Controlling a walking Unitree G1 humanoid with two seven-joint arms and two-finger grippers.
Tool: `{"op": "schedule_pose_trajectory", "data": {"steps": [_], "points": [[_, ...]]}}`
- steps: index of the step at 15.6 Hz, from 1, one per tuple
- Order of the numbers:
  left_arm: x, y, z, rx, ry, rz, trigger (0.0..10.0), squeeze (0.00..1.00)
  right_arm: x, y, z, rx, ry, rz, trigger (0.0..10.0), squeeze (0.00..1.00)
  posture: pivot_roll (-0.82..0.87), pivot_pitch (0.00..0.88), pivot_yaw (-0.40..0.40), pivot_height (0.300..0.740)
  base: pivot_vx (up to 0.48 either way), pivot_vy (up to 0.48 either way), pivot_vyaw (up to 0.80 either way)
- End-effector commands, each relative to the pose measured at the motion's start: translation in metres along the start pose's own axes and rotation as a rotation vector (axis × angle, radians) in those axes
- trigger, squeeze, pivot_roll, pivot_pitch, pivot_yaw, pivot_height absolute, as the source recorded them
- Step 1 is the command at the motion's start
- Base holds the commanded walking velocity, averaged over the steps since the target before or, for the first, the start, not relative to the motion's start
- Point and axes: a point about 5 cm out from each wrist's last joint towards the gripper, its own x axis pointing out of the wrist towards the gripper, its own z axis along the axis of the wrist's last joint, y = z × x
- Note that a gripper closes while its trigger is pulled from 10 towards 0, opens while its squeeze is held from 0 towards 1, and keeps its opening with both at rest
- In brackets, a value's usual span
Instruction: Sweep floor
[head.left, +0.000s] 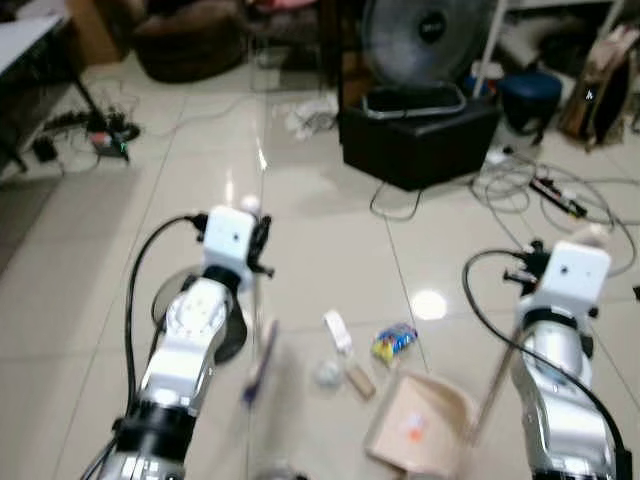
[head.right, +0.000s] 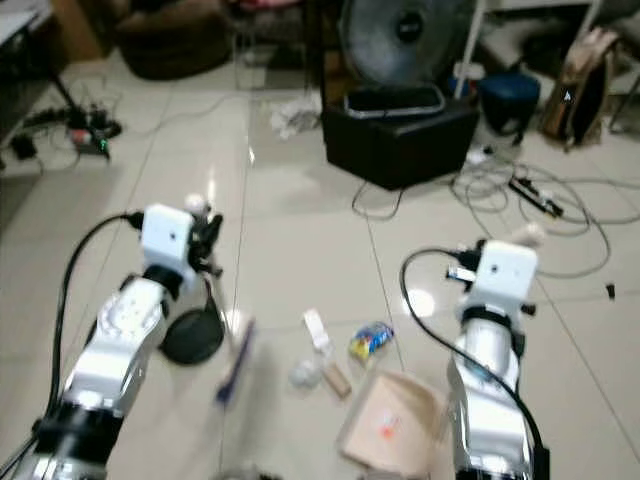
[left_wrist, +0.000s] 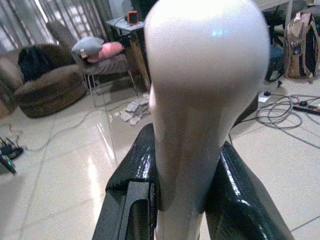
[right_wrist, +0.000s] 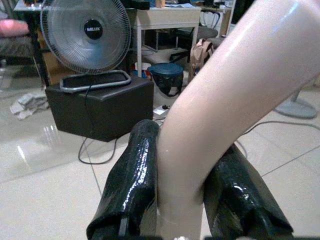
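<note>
The broom (left_wrist: 205, 100) is clamped by the left gripper (left_wrist: 190, 195), the dustpan (head.left: 420, 425) handle by the right gripper (right_wrist: 182, 192). Litter (head.left: 394, 342) lies at the pan's 11 o'clock, so it can be swept in.

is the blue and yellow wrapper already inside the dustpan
No, the blue and yellow wrapper lies on the bare tile just outside the beige dustpan, close to its far edge.

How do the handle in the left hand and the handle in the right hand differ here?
The broom handle in the left hand is whitish, ending in a rounded knob; the dustpan handle in the right hand is beige and bends sideways. The broom's runs down to a blurred bluish head, the dustpan's to a tan pan. Both are clamped between black fingers.
</note>
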Motion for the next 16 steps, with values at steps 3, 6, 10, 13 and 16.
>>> {"op": "schedule_pose_trajectory", "data": {"steps": [3,6,10,13,16], "points": [[0.002,-0.001,0.008,0.014,-0.034,-0.007,10.0,0.0,0.0,-0.003,0.003,0.033,-0.005,-0.016,10.0,0.0,-0.04,0.074,0.107,0.74,0.291,0.0,-0.27],[0.002,-0.001,0.007,0.018,-0.032,-0.006,10.0,0.0,0.0,-0.003,0.003,0.019,-0.015,-0.012,10.0,0.0,-0.04,0.073,0.106,0.74,0.284,0.0,-0.27],[0.0,0.001,-0.001,0.049,0.0,0.009,10.0,0.0,0.0,-0.003,-0.002,-0.023,-0.012,-0.006,10.0,0.0,-0.03,0.072,0.104,0.74,0.061,0.0,0.0],[-0.001,0.001,-0.007,0.045,-0.001,0.021,10.0,0.0,0.003,-0.006,-0.004,-0.069,-0.035,-0.009,10.0,0.0,-0.02,0.078,0.104,0.74,0.0,0.0,0.0],[0.002,0.0,-0.006,0.05,-0.046,0.053,10.0,0.0,0.009,-0.017,-0.005,-0.125,-0.07,-0.023,10.0,0.0,-0.02,0.118,0.105,0.74,0.0,0.0,0.0]]}}
